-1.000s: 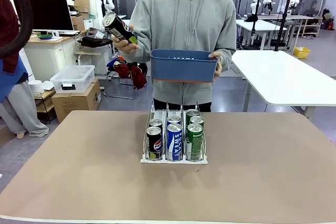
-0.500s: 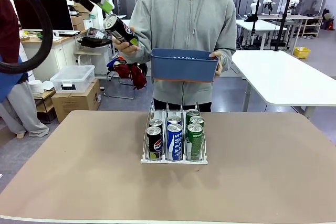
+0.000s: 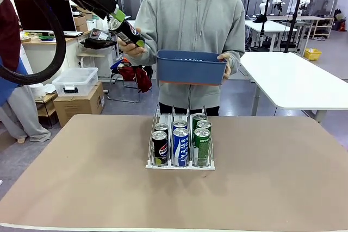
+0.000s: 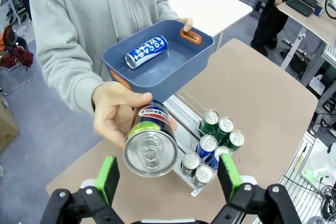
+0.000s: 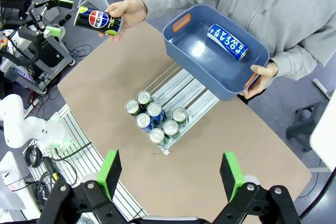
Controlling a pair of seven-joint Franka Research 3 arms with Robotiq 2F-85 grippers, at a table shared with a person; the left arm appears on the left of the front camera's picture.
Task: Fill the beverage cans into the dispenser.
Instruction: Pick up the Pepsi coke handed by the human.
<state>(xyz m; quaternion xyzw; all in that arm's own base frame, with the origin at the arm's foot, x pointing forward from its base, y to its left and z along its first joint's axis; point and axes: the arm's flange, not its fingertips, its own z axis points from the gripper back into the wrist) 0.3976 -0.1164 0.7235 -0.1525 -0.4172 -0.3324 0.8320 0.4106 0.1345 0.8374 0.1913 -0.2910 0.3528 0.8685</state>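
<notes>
A person's hand holds out a black can with a red-blue logo, silver top facing my left gripper. In the left wrist view the black can lies just ahead, between the open green pads, untouched. The person's other hand carries a blue bin holding a blue-white can. The dispenser stands mid-table with several black, blue and green cans in its three lanes. My right gripper hangs open high above the dispenser, holding nothing.
The brown table spreads wide around the rack. The person stands at its far edge, behind the dispenser. White tables and boxes stand farther back in the room.
My left gripper has come down and to the right, up to the top of the black can in the person's hand. The bin and dispenser have not moved.
</notes>
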